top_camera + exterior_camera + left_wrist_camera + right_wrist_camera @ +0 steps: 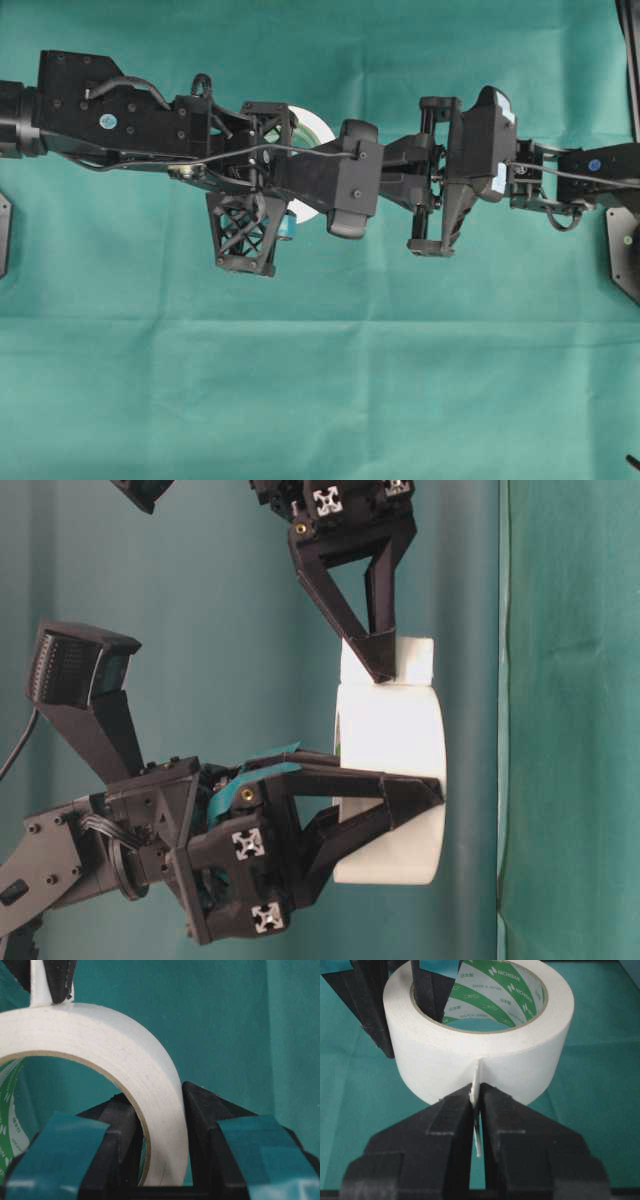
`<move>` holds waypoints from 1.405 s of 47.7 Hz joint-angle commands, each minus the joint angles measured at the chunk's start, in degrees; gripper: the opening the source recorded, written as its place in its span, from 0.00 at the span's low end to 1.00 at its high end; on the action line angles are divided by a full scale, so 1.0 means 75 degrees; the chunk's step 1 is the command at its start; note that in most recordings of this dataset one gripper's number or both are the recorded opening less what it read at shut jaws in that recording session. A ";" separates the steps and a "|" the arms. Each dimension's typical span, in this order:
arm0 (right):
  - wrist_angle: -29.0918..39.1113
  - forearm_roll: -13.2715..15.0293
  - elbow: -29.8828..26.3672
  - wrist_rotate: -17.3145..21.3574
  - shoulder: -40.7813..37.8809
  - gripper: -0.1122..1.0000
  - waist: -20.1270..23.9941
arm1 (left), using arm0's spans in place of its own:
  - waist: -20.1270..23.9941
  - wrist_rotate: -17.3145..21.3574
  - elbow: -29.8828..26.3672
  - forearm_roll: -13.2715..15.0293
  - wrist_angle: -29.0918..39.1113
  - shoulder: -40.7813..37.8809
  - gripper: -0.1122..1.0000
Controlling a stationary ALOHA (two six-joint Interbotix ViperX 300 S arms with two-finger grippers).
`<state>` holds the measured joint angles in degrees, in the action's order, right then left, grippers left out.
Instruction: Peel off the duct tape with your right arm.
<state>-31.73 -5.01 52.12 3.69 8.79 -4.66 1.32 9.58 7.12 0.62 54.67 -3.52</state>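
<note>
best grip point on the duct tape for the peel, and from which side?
Grip the loose strip end, not the roll body. It stands off the duct tape wall as a thin flat tab, so jaws close on its two faces, coming from the side opposite the left gripper, which clamps the wall. The right gripper already pinches it so.

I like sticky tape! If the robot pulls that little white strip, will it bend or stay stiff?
The white strip looks thin, pinched flat in the right hand, so it will probably bend and flop. The duct tape roll likely stays put, since the left hand clamps its wall.
</note>
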 commanded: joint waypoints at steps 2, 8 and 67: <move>-0.0082 0.0012 -0.0129 -0.0012 0.0059 0.02 0.0000 | -0.0082 0.0023 -0.0129 0.0000 -0.0047 0.0141 0.28; -0.0082 0.0012 -0.0129 -0.0023 0.0059 0.02 -0.0047 | -0.0141 0.0012 -0.0129 0.0000 -0.0047 0.0141 0.28; -0.0082 0.0012 -0.0070 -0.0117 -0.0117 0.02 -0.1922 | -0.1137 0.1887 0.0527 0.0012 -0.0082 0.0211 0.28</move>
<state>-31.73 -4.66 52.65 2.55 7.47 -17.23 -5.63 22.32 11.43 0.35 53.88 -3.60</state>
